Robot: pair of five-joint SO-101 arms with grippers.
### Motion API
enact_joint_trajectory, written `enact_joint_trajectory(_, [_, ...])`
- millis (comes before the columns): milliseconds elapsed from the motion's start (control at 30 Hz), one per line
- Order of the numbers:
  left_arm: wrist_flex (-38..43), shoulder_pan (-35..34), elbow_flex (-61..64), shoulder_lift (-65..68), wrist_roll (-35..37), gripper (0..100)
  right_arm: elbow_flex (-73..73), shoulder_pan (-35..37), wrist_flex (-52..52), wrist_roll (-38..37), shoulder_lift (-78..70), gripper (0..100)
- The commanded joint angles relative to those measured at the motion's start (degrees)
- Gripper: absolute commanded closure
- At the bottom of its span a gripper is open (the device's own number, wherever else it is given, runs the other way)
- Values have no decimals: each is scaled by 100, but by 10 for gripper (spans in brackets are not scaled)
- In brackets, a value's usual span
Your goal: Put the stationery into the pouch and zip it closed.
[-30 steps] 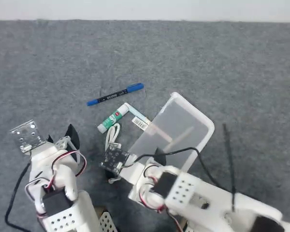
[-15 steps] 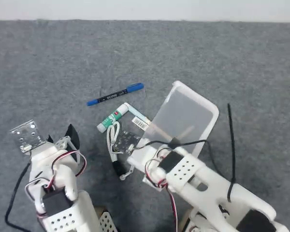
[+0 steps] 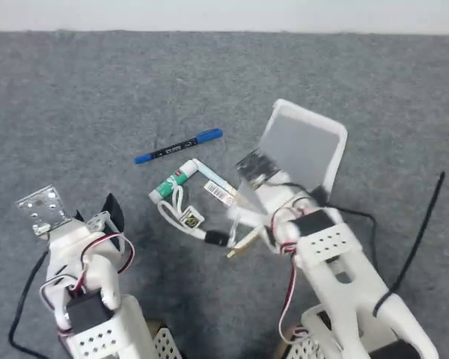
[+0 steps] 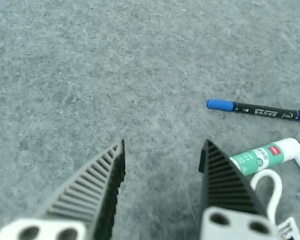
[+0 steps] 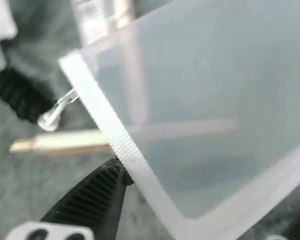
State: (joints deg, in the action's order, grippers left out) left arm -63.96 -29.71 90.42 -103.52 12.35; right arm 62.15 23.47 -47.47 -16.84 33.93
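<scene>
The stationery lies loose in a small cluster on the grey desk (image 3: 97, 90), all of it outside the pouch (image 3: 303, 146). The blue pen (image 3: 179, 146) lies farthest from the arms, slanted, with its blue cap toward the pouch. Near it, on the robot's side, the green-and-white glue stick (image 3: 170, 187) lies at a similar slant. Its upper end meets a white stick (image 3: 213, 183) that carries a barcode label, and the two form roughly a right angle. A white cord (image 3: 176, 208) loops beside the glue stick and runs to a black end close to a tan pencil (image 3: 243, 243), which lies just beside the right arm (image 3: 325, 247).

The pouch is translucent with a white border. In the high view it stands tilted at the front of the right arm, to the right of the stationery. In the right wrist view one white-edged corner of it sits in the mouth of the right pincer (image 5: 210, 192). The pencil passes partly beneath the pouch and shows through it. This pincer is not clamped on the pouch and only has it resting there.

The left arm (image 3: 82, 262) sits at the near left, well apart from the pouch. The left pincer (image 4: 164, 146) stands wide, with bare desk between its jaws. The pen and glue stick lie off to one side of it, not touching it.
</scene>
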Motion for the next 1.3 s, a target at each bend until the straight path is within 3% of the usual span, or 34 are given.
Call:
enact_joint_trajectory(0, [211,-9,-101,-97,62,767,-334,-567,629,782,251,523])
enact_joint_trajectory(400, [211,-9,-101,-97,53,767,-334,-1358,1895,2611,242,548])
enact_joint_trajectory(600, [211,-9,-101,-97,53,767,-404,-1798,2554,2646,-259,632])
enact_joint_trajectory(700, [202,-9,-101,-97,53,767,-730,-1886,2149,2611,-453,627])
enact_joint_trajectory(833, [185,-9,-101,-97,53,766,-1459,-1895,804,2629,-286,627])
enact_joint_trajectory(1100, [211,0,13,-97,53,765,-2444,-1288,-1288,2673,145,628])
enact_joint_trajectory(1267, [211,0,13,-97,53,765,-2919,-593,-1974,3552,101,628])
